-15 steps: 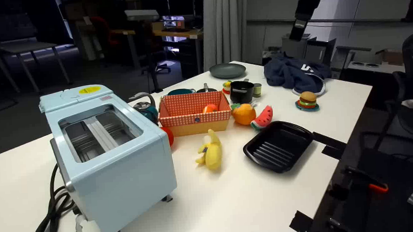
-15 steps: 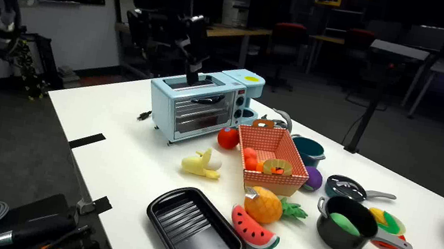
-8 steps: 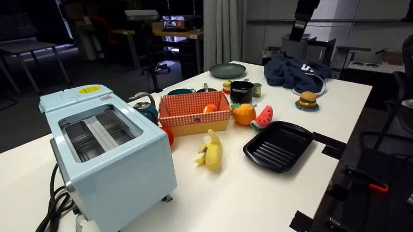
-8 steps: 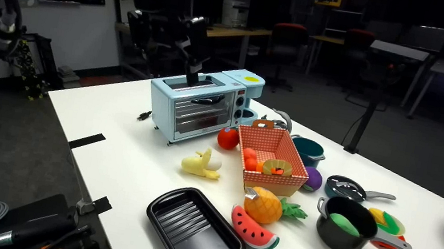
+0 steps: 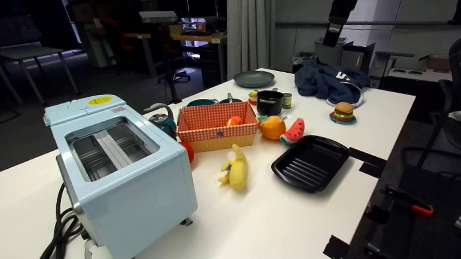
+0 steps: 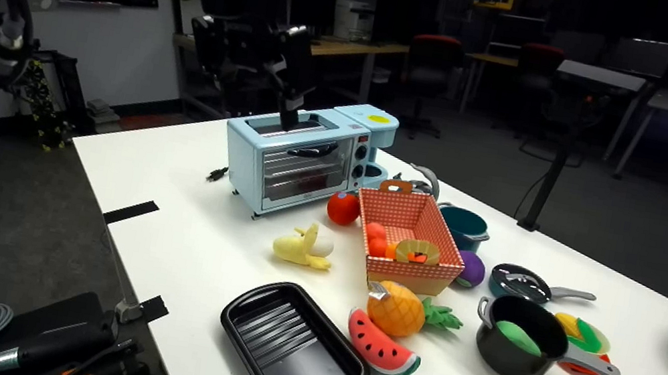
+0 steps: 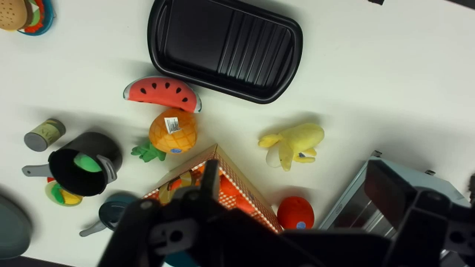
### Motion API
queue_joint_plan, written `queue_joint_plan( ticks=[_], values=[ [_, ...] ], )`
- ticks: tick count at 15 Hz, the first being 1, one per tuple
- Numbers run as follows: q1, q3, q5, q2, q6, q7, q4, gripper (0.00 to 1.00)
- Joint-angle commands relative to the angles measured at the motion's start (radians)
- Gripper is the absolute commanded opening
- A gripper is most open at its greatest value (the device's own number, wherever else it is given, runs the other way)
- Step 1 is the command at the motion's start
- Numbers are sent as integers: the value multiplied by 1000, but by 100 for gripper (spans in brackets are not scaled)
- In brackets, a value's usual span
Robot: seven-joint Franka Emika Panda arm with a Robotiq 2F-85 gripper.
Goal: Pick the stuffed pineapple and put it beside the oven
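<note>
The pineapple (image 7: 169,139) looks like cloth, the oven (image 5: 130,187) smooth.

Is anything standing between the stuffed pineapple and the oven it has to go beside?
Yes. The yellow banana toy lies roughly between the stuffed pineapple and the oven, with the checked basket and round red toy along one side of that route. A raised carry could probably clear them.

The plump orange plush stuffed pineapple (image 7: 173,139) carries a lattice of lines and a bright green crown. The boxy, glass-fronted, pale blue oven (image 5: 134,199) shows a yellow oval on top. The rectangular straw-tan basket (image 5: 199,139) is red-and-white checked inside and over its rim. The crescent-shaped red plush watermelon (image 7: 163,92) is dotted with black seeds, the half-peeled plush banana (image 7: 301,138) is yellow and white, and the oblong, ribbed tray (image 7: 219,44) is solid black.
</note>
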Motion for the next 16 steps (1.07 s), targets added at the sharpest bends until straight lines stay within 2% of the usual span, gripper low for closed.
queue_joint_plan(
  ticks=[1, 3, 4, 6, 11, 12, 16],
  values=[
    [-8, 10, 3, -2, 13, 47, -4, 100],
    [-11, 14, 9, -3, 29, 76, -8, 100],
    [-32, -23, -3, 15, 84, 58, -33, 100],
    [-44, -30, -6, 66, 149, 67, -30, 100],
    [-48, -9, 7, 256, 328, 114, -3, 100],
    [-50, -21, 12, 285, 345, 101, 3, 100],
    [-52, 10, 4, 436, 416, 159, 48, 100]
  ],
)
